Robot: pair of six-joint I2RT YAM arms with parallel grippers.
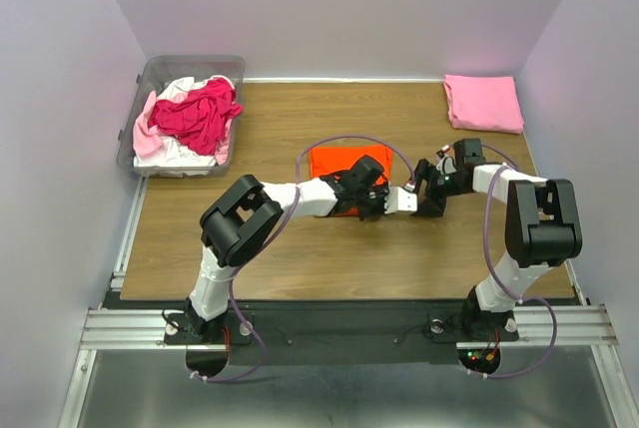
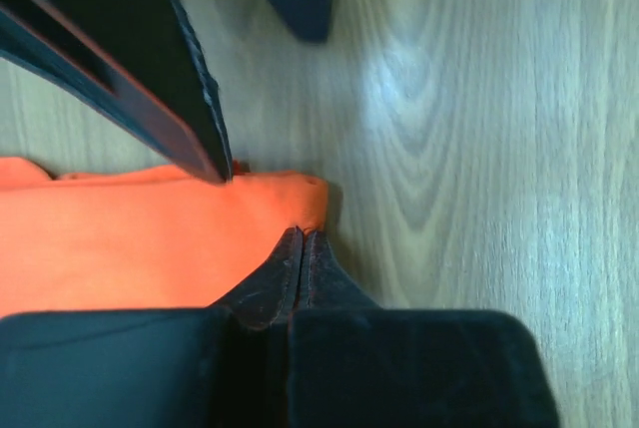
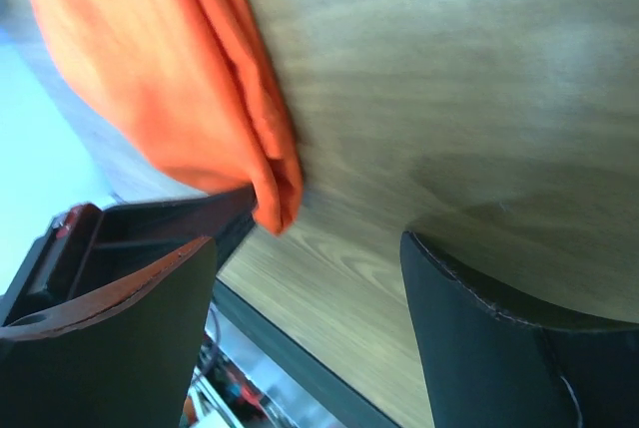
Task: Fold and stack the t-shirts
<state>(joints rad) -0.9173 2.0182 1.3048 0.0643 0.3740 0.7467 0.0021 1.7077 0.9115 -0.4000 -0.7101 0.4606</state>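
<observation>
We see a clear plastic bin (image 1: 160, 67) at the far left corner of the wooden table (image 1: 300, 258), overhanging its left edge; a metal rail (image 1: 329, 324) runs along the near edge.

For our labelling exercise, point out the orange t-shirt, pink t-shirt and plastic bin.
orange t-shirt (image 1: 329, 163): top view, upper-left panel.
pink t-shirt (image 1: 483, 102): top view, centre.
plastic bin (image 1: 190, 61): top view, far rim.

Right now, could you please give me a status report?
Left hand shut on orange shirt, at corner. Right hand open beside it. Pink shirt folded far right; bin of shirts far left.
</observation>
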